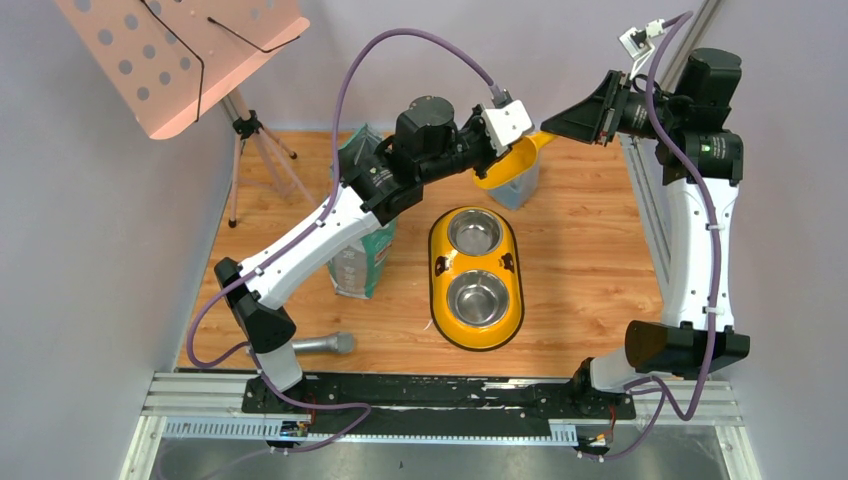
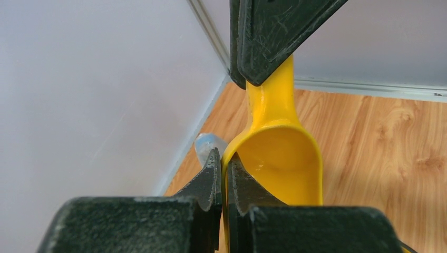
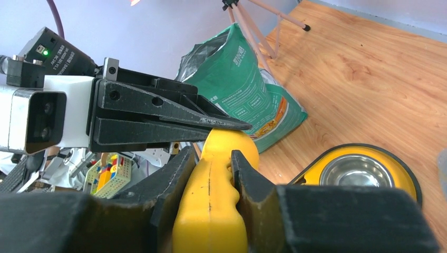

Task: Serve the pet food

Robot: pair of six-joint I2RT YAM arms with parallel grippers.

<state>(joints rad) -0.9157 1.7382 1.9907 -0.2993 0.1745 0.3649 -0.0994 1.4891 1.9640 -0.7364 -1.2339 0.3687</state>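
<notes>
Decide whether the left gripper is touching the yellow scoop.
Touching. The left wrist view shows the left gripper closed on the rim of the yellow scoop, with no gap.

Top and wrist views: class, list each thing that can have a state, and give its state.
Scoop, empty, held aloft.
Left gripper, shut on scoop rim.
Right gripper, shut on scoop handle.
Bowls, both empty.
Bag, standing, top open.

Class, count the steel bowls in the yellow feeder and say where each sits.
2. One bowl in the feeder's far end, the other bowl in its near end. None seems hidden.
</notes>
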